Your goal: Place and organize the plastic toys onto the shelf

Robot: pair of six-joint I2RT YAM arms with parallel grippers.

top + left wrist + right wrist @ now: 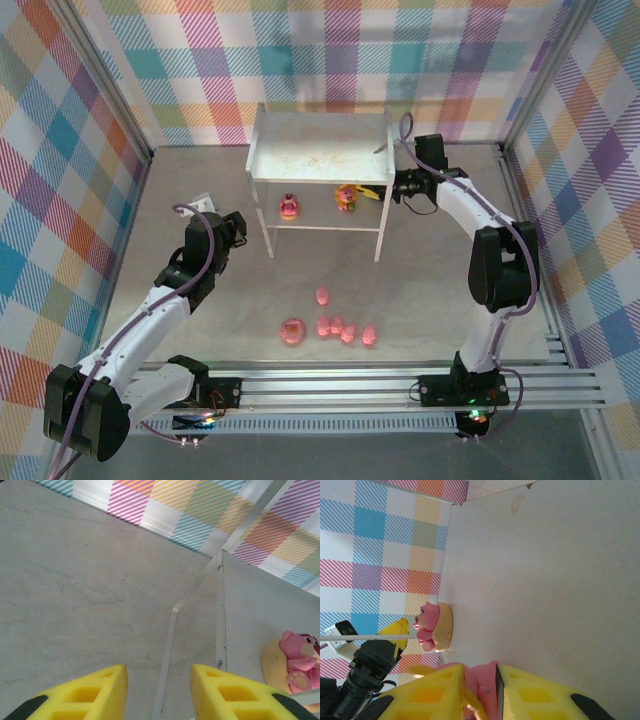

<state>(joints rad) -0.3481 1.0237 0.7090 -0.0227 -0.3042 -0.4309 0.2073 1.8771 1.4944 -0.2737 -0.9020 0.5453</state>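
My right claw is partly open around the yellow-orange-red figure, reaching in from the right side of the shelf at its lower tier. The pink-red figure sits on that tier, near it. My left claw hangs released over the surface, beside the shelf's left legs. 5 pink pigs and the donut lie on the surface, nearer the arm bases.
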